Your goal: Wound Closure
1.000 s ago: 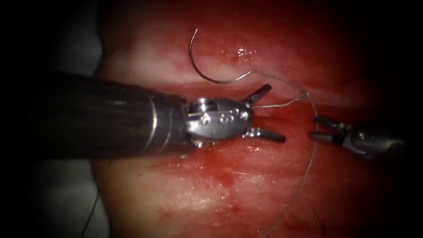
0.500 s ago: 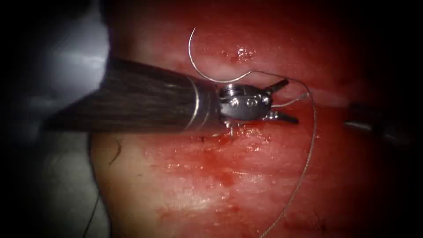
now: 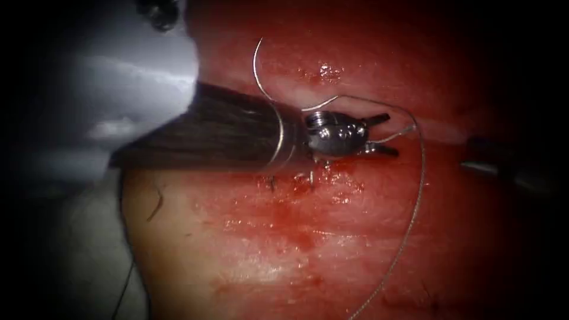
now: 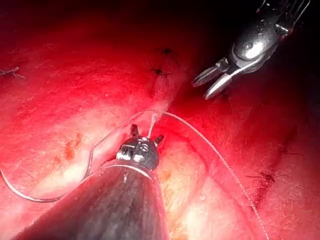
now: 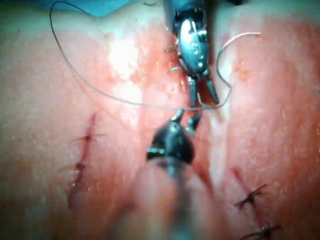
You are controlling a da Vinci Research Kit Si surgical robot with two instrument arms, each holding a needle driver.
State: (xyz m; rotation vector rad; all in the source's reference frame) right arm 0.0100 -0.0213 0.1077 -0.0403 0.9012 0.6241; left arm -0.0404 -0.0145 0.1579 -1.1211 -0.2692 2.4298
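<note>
Tissue (image 3: 308, 237) spreads wide and bare on the near side of the cut, its left edge giving onto dark bench. Only the left tool crowds the cut (image 3: 427, 133) itself. The left tool (image 3: 379, 135) reaches in from the left with jaws parted, grasping nothing, a short thread end (image 3: 394, 136) lying between them. The right tool (image 4: 210, 82) sits at the far right, jaws spread and empty. The needle (image 3: 261, 77) lies free on the tissue beyond the left tool's shaft, a thin steel curve, not in the tissue. Its thread (image 3: 415, 213) loops right, then trails toward the near edge.
</note>
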